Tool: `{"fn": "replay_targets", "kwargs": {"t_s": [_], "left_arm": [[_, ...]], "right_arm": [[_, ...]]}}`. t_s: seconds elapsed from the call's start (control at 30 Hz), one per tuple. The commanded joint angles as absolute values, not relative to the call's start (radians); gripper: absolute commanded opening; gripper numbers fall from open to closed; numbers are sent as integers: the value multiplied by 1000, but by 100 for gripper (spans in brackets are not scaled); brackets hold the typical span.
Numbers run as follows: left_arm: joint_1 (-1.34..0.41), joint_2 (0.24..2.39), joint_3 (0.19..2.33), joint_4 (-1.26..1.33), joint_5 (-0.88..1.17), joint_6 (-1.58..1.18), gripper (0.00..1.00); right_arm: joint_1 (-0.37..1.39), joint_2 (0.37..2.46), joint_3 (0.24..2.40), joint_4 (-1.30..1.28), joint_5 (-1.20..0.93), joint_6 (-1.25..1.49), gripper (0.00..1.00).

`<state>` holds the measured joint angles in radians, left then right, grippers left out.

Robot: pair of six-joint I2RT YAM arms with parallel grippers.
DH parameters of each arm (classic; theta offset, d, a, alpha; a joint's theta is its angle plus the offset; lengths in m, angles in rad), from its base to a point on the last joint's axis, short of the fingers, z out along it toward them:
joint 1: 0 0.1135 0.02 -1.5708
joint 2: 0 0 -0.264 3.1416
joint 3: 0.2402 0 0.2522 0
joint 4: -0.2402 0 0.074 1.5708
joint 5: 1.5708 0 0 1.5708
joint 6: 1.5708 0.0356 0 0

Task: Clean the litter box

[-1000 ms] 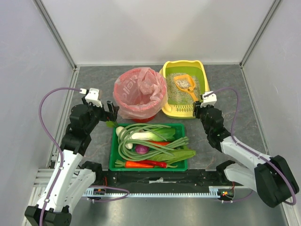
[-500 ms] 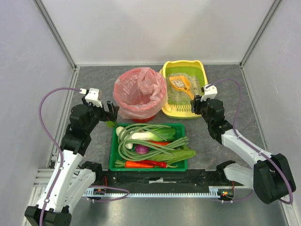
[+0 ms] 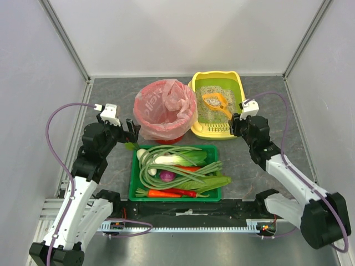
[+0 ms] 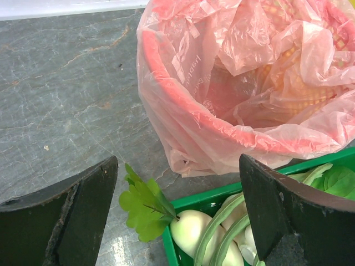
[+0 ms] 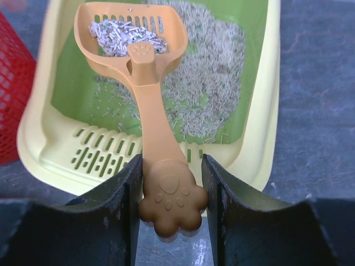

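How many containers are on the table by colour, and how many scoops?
yellow litter box: 1
red bin with pink bag: 1
green vegetable tray: 1
orange scoop: 1
Total: 4

The litter box point(image 3: 216, 131), a yellow round-rimmed tray lined green, sits flat toward the desk's point(image 3: 111, 94) far right, grey-beige litter scattered thinly inside.
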<state>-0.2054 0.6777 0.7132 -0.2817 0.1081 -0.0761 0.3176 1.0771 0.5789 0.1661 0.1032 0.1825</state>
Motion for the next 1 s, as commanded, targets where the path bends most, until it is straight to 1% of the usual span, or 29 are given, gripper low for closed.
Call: {"fn": "replay_targets", "kwargs": {"t_s": [0.0,0.1,0.13,0.3,0.53,0.7,0.93,0.97], "left_arm": [[-210,661,710,-242,115,-40,96],[-210,658,712,-242,113,-40,96],[-212,657,712,-241,114,-38,96],[-210,650,709,-242,114,-40,96],[-212,644,710,-242,123,-41,96],[-212,643,709,-241,123,-41,96],[-213,641,710,-241,124,-41,96],[-212,643,710,-241,124,-41,96]], "right_arm": [[353,939,646,138,152,56,0],[371,890,699,77,158,8,0],[374,888,719,55,160,-58,0],[442,899,851,-41,149,-190,0],[607,988,1034,-153,204,-302,0],[689,1058,1112,-211,232,-390,0],[830,1157,1250,-319,371,-524,0],[845,1169,1261,-324,432,-540,0]]}}
